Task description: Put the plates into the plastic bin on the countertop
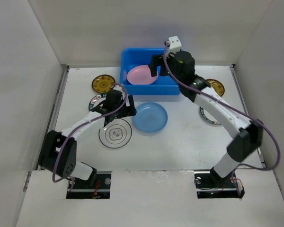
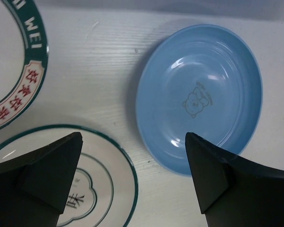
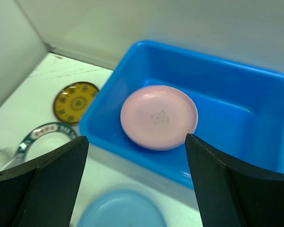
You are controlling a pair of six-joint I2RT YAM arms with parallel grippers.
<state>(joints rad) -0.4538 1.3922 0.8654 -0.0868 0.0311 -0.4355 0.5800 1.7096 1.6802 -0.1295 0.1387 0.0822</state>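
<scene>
Left wrist view shows your left gripper (image 2: 133, 138) spread open, empty, beside the light blue plate (image 2: 199, 94): rigid, glossy, likely slippery, so pinch its raised rim.

The left arm (image 1: 80, 125) is bent at the elbow and reached forward, its wrist turned downward; the left gripper (image 1: 128, 108) is held with jaws spread wide. The right arm (image 1: 222, 111) is stretched far forward, and the right gripper (image 1: 155, 66) is likewise held wide open.
</scene>
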